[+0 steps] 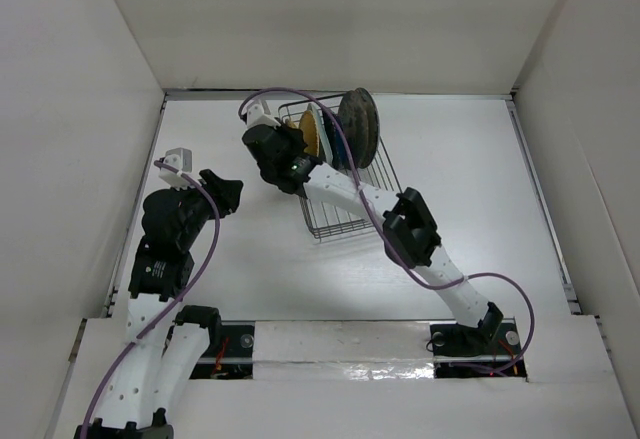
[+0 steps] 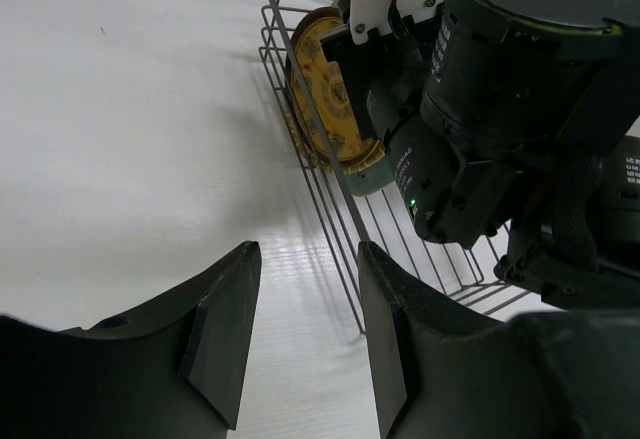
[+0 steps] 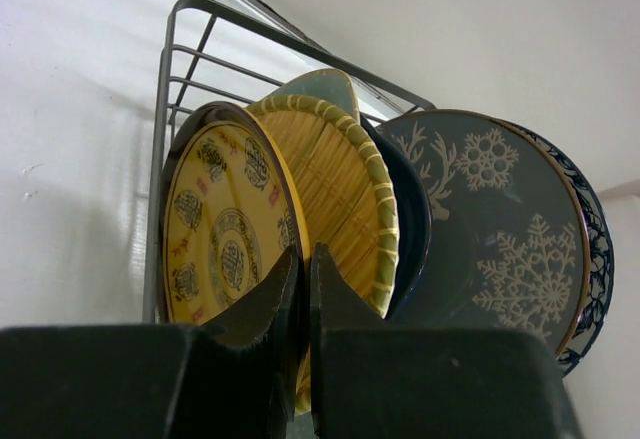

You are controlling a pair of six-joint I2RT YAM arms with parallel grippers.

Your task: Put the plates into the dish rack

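The dish rack stands at the back middle of the table with all the plates upright in it. In the right wrist view, from left to right: the small yellow plate with dark medallions and a dark rim, the yellow-tan plate, the pale mint plate behind it, the navy plate, the grey plate with white motifs and the rim of the white-blue floral plate. My right gripper is shut on the medallion plate's rim at the rack's far left end. My left gripper is open and empty, left of the rack.
White walls enclose the table on three sides. My right arm stretches across the rack's near end. In the left wrist view the rack's wire side and my right wrist are close in front of the left fingers.
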